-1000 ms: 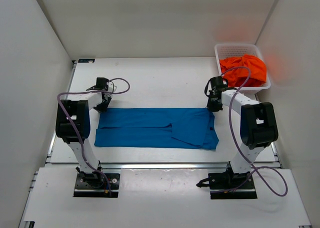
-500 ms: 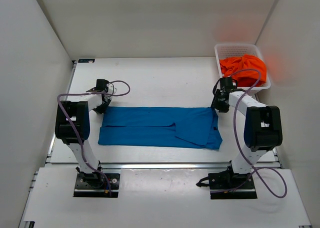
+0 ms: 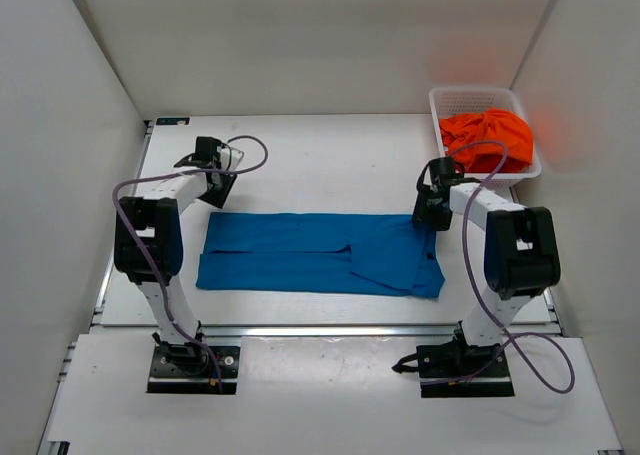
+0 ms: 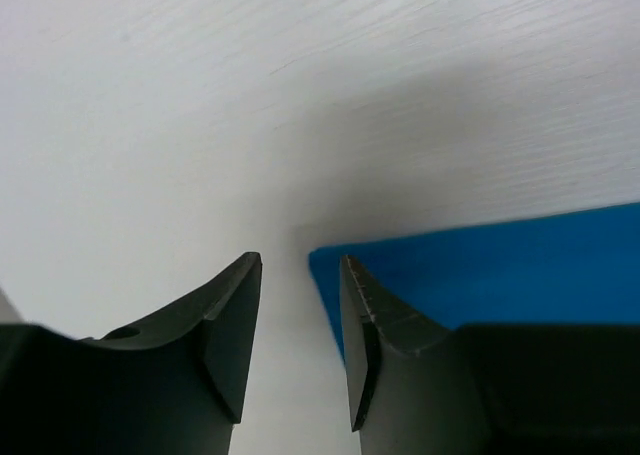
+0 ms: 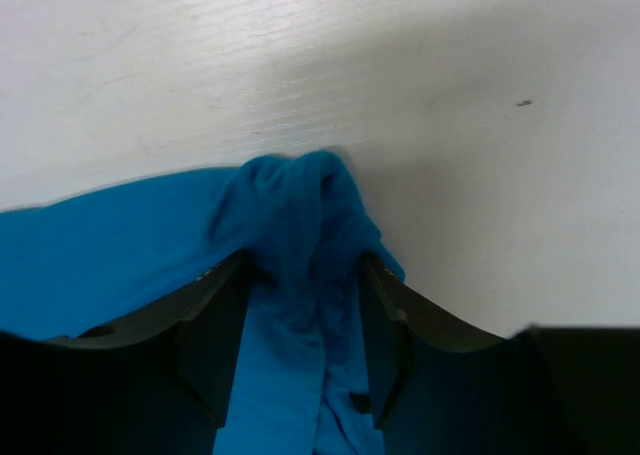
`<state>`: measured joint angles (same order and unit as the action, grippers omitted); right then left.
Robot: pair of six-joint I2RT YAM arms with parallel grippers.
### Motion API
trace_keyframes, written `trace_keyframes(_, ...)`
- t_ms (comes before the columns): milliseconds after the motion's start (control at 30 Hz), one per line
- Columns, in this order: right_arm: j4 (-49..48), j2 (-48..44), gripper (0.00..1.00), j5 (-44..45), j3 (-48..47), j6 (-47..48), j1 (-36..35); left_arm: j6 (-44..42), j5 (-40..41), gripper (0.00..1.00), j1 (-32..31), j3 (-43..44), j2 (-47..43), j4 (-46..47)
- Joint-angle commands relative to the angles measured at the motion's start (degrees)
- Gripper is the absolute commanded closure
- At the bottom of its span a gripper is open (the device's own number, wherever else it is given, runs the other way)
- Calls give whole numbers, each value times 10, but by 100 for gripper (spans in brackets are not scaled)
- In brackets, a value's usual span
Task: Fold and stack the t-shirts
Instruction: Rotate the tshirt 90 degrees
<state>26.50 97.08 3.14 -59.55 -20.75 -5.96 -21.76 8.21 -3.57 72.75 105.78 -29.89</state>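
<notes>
Logging the bright blue cloth t-shirt (image 3: 320, 253) as lying in a long folded band, left to right, on the white desk (image 3: 320, 165), its far-left corner sitting just beside the empty, part-open left jaws, its far-right corner puckering loosely between the parted right jaws.

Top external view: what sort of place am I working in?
Probably a lab test cell, not a home: plain white walls box in a white table, the left arm and right arm are bolted to its near edge, and one blue t-shirt lies flat.
</notes>
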Motion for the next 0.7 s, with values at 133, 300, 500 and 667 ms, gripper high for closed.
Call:
trace_keyframes(133, 25, 65, 81, 1, -51, 18, -20, -12, -22, 63, -34, -17, 31, 9)
trace_keyframes(300, 32, 94, 99, 1, -95, 52, -54, -28, 19, 89, -25, -52, 24, 7)
trace_keyframes(500, 54, 214, 98, 6, -268, 64, -86, -52, 42, 97, -6, -111, -20, -61)
trace_keyframes(667, 58, 298, 66, -17, -461, 59, -85, -58, 49, 97, -10, -151, -52, -100)
